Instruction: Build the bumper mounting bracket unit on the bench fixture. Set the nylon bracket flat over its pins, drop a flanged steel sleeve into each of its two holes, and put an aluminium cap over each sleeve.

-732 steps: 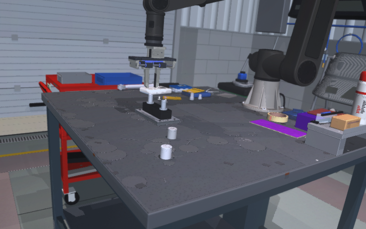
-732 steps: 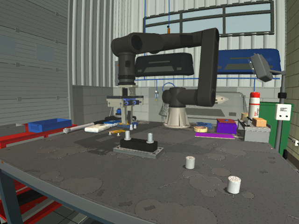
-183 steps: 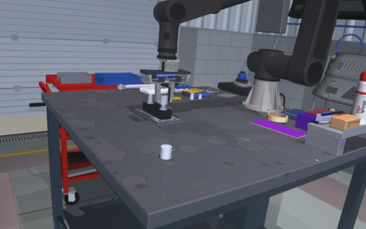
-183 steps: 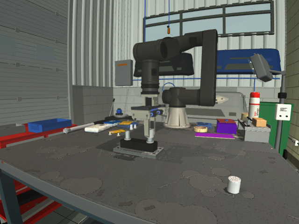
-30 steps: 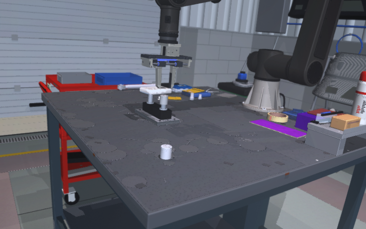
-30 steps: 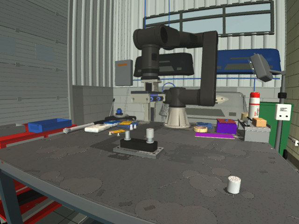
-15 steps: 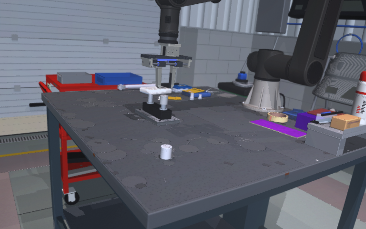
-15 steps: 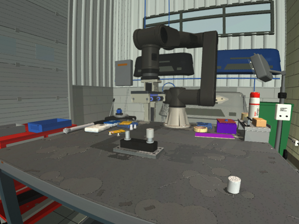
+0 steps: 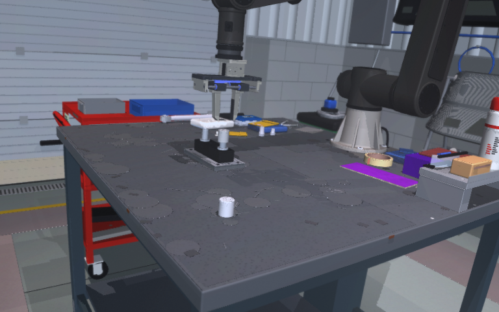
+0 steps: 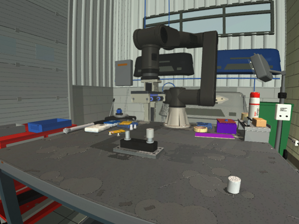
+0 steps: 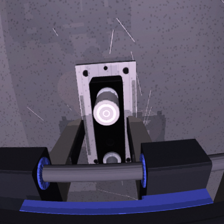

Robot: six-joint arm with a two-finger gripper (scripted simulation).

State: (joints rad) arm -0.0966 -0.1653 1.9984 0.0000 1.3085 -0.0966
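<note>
The rear sleeve is partly hidden behind my gripper's crossbar in the wrist camera. The black nylon bracket sits on the grey fixture plate in the middle of the bench. Two steel sleeves stand in it. One sleeve carries an aluminium cap; the other sleeve is bare. A second aluminium cap stands alone near the bench's front. My gripper hangs open and empty just behind and above the bracket.
The bench's near edge runs in front of the loose cap. A white tray, blue and yellow parts and a torque wrench lie behind the fixture. My arm's base, a tape roll, a purple strip and boxes crowd the right.
</note>
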